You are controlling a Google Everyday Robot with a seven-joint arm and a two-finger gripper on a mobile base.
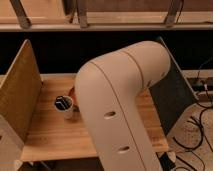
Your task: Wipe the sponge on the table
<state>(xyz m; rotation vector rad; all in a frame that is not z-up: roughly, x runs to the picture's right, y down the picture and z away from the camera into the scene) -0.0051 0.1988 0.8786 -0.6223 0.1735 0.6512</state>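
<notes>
One view only, mostly blocked by the big white arm (120,100) bent across the table (50,137). Can't see the gripper: hidden behind that arm, somewhere low over the far-middle of the tabletop, past the mug (64,104). Reading the fingers as closed; can't tell on what, so no claim of a grip on the sponge. Can't see the sponge either: no blue anywhere on the bare wood, so presumably behind the arm too, near or under the gripper. Only a sliver of something reddish-brown (73,92) at the mug's far side, touching or just beside it, identity unclear. For a decent wipe, assuming sponge in hand or pressed under closed fingers: keep the pad flat on the wood, hold light steady downward pressure, stroke along the plank grain, avoid lifting between passes. Steer strokes away from the mug and the reddish thing; easy to knock over with the wrist out of sight. Stop short of the left panel (20,95) and the dark right panel (170,97).
</notes>
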